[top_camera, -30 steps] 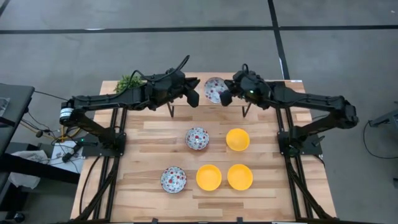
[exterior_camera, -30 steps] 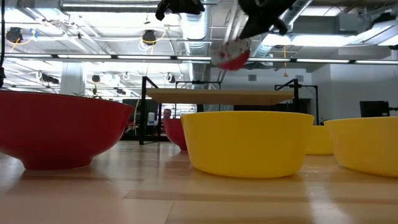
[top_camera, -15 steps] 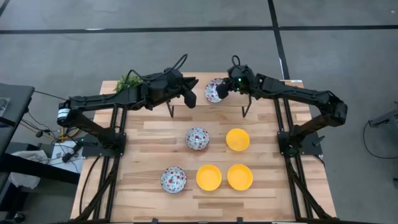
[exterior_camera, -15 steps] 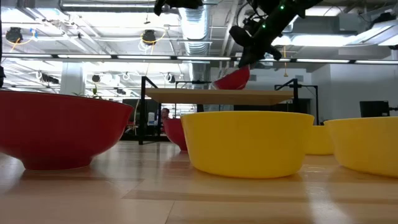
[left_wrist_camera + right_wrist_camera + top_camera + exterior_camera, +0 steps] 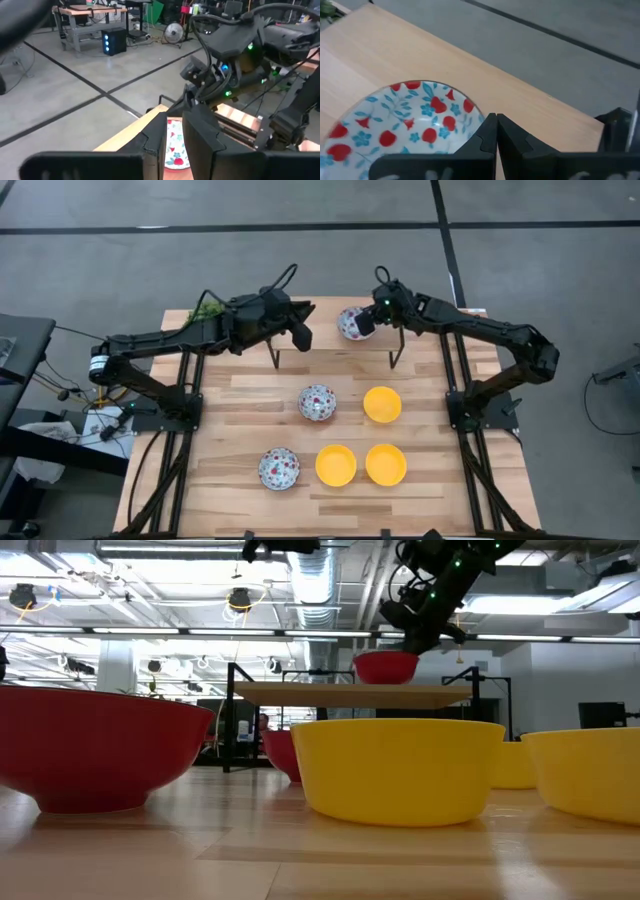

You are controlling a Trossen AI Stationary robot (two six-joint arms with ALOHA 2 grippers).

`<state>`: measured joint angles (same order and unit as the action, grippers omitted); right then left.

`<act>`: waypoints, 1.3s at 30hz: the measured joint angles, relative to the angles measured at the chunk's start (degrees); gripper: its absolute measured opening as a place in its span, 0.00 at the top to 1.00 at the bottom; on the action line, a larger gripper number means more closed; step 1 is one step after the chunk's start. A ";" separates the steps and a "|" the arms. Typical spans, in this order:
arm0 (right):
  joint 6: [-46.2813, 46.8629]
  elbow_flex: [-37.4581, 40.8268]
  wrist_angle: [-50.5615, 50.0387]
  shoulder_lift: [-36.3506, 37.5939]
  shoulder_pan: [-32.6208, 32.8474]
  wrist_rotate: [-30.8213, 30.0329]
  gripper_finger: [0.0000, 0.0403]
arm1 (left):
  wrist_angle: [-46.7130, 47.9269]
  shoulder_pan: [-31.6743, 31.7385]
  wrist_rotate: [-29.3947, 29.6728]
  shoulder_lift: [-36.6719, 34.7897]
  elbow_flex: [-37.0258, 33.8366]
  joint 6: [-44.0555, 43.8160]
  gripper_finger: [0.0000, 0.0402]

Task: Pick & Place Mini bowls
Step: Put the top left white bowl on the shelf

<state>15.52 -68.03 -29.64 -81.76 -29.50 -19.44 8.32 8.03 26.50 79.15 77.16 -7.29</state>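
My right gripper (image 5: 366,321) is shut on a white bowl with red-and-blue flowers (image 5: 350,324), over the raised wooden shelf (image 5: 440,320) at the table's far edge. In the low view this bowl (image 5: 386,667) shows red outside and sits upright, base at the shelf top. My left gripper (image 5: 299,331) hovers slightly open to the left of that bowl, touching nothing. Two more floral bowls (image 5: 317,402) (image 5: 279,468) and three yellow bowls (image 5: 382,404) (image 5: 336,465) (image 5: 386,464) stand on their bases on the table. My right gripper pinches the floral bowl's rim (image 5: 472,112) on its right-hand side between its two fingers (image 5: 489,131), slanting down from the table's right. The bowl stands upright, its base on the shelf top or just above it; which, I cannot tell.
A green plant (image 5: 205,310) stands at the shelf's left end. The shelf's thin black legs (image 5: 275,360) (image 5: 396,358) stand on the table in front of the arms. Bare wood lies along the table's left side and near edge.
My right gripper has moved toward the far edge and down, still shut on the floral bowl. The bowl has turned from tilted to upright and come down to the shelf top. My left gripper has drawn back a little to the left.
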 joint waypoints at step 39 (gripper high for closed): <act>12.99 -5.20 -13.90 9.42 2.54 20.55 0.67 | 35.01 -0.21 0.11 -0.07 -0.13 -11.02 0.85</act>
<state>28.51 -73.23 -43.54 -72.34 -26.96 1.10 43.33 7.82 26.61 79.09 77.03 -18.31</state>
